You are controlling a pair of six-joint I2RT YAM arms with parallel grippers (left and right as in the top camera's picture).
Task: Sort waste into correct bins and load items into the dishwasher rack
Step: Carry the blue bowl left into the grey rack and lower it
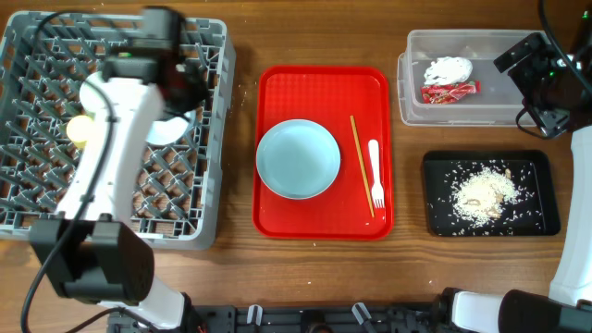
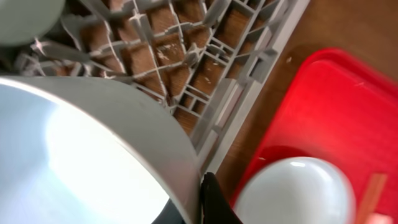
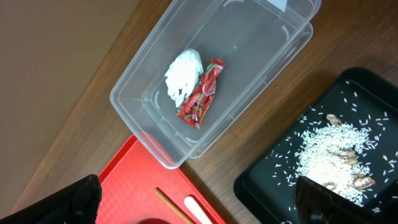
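Holding: left gripper clamped shut on bowl rim, over rack
Right side: right gripper spread wide, empty, above tub
Waste: napkin and wrapper in tub; rice in black tray
Dishes: plate, chopsticks, fork on red tray; cup in rack

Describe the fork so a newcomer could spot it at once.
Start at the red tray in the centre. Right of the pale blue plate on it lie two thin things. The fork is the white, shorter one nearest the tray's right rim; the chopsticks beside it are wooden.
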